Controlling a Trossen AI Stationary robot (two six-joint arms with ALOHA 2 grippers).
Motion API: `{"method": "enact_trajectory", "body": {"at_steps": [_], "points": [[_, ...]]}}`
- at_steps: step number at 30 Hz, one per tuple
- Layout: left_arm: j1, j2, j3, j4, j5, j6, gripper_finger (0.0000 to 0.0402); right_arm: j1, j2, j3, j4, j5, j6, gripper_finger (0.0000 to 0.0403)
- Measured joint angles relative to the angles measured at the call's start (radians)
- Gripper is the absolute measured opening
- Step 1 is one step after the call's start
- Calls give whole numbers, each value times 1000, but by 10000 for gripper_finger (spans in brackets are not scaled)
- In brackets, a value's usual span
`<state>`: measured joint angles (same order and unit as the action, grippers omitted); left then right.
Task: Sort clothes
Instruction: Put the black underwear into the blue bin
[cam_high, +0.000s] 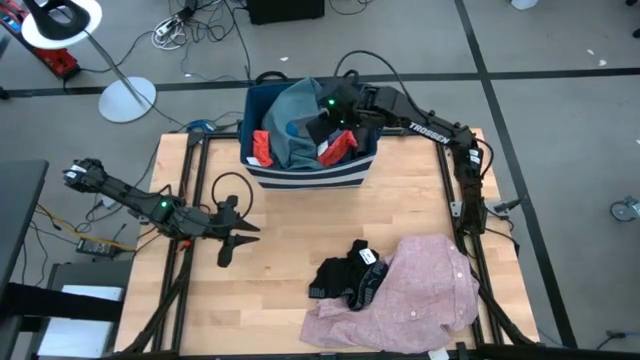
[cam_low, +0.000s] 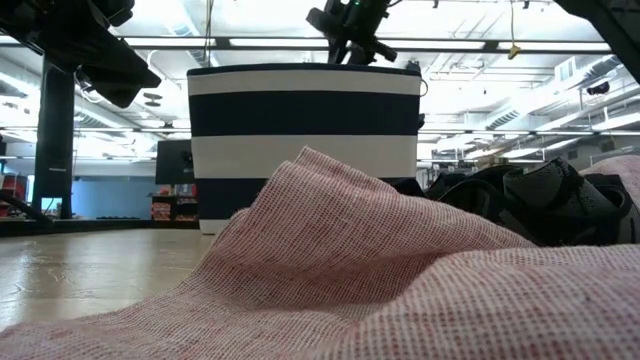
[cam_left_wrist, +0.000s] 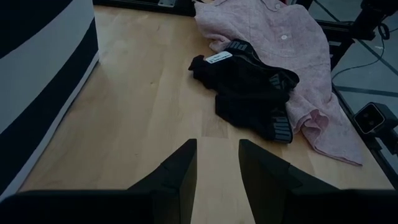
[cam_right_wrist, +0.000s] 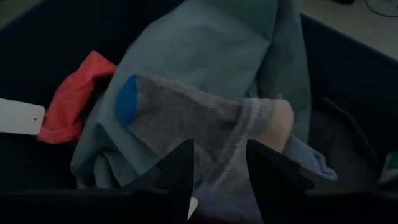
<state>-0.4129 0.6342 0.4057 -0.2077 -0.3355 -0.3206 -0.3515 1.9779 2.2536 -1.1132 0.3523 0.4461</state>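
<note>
The clothes are in two places. A large pink shirt (cam_high: 410, 295) lies spread on the table's near right, and a black garment (cam_high: 345, 275) rests on its left edge. Inside the striped bin (cam_high: 310, 178) at the far middle lie a teal-grey garment (cam_right_wrist: 205, 50), red pieces (cam_right_wrist: 74, 96) and a grey sock with a blue toe (cam_right_wrist: 186, 115) on top. My right gripper (cam_right_wrist: 219, 171) hangs open above the bin's rim, over the sock, with nothing between its fingers. My left gripper (cam_left_wrist: 217, 168) waits open over bare wood at the table's left, pointing toward the black garment (cam_left_wrist: 249, 93).
Bare wooden tabletop (cam_high: 300, 225) lies between the bin and the shirt. Dark frame rails (cam_high: 190, 190) run along the table's left and right sides. A white tag (cam_right_wrist: 18, 117) sits in the bin beside the red piece. In the low view, the pink shirt (cam_low: 350, 260) fills the foreground.
</note>
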Motion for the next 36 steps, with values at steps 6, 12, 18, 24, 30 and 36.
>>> {"method": "enact_trajectory", "body": {"at_steps": [6,12,18,24,30,36], "points": [[0,0,0,-1,0,1,124,8,-63,0,-62,0,0,150],[0,0,0,18,0,2,124,57,-126,0,-189,-7,52,153],[0,0,0,51,0,2,124,151,-161,0,-348,-7,164,155],[0,0,0,96,0,2,124,279,-157,0,-455,0,306,155],[0,0,0,110,-10,2,124,436,-153,0,-451,54,435,154],[0,0,0,111,-11,2,124,577,-149,0,-458,135,603,155]]}}
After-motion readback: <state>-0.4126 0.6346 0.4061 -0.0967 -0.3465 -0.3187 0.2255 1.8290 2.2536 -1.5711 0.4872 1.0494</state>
